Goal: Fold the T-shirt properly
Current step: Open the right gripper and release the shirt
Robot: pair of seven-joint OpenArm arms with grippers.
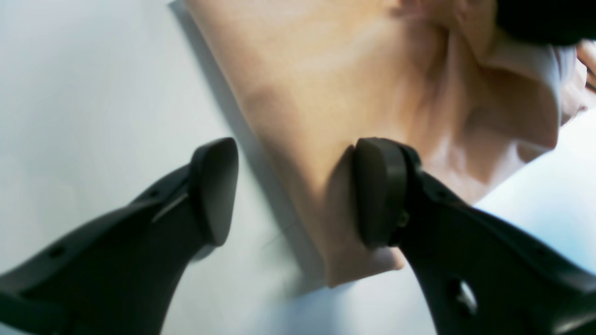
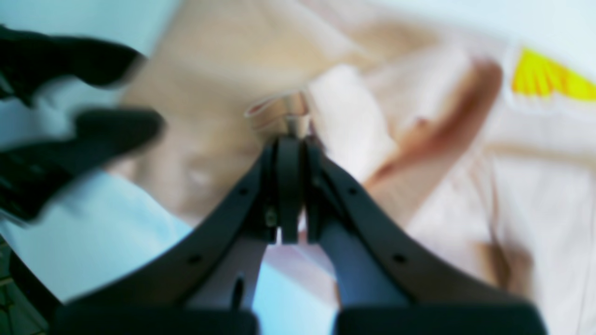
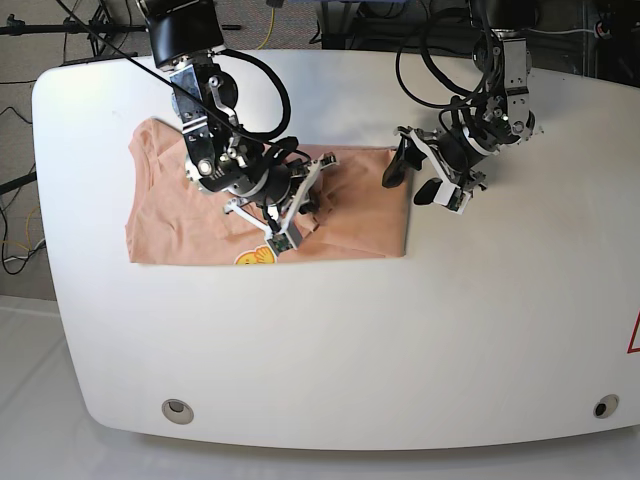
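The shirt (image 3: 200, 215) lies on the white surface (image 3: 400, 340), spread toward the far left part of it in the base view, mostly flat with a rumpled, gathered patch near its middle and a small yellow print (image 3: 256, 257) at its near edge. The right hand (image 3: 312, 172) is over that rumpled middle and is closed, its fingers pressed together on a small raised fold of the pink cloth (the right wrist view shows a bit of hem or edge pinched right at the tips, though that picture is blurred, so which part of the garment it is cannot be told). In that same view the yellow print (image 2: 551, 79) shows at the upper right, off to the side of the pinch. The left hand (image 3: 420, 172) sits at the shirt's other end, by the edge nearest the surface's middle, with its fingers partly open. In the left wrist view one finger (image 1: 214, 190) is over bare surface just beside the cloth and the other (image 1: 379, 190) is over the cloth near a corner (image 1: 363, 265) of the shirt, so the edge runs between them; nothing is gripped there, and whether the tips touch the fabric cannot be told
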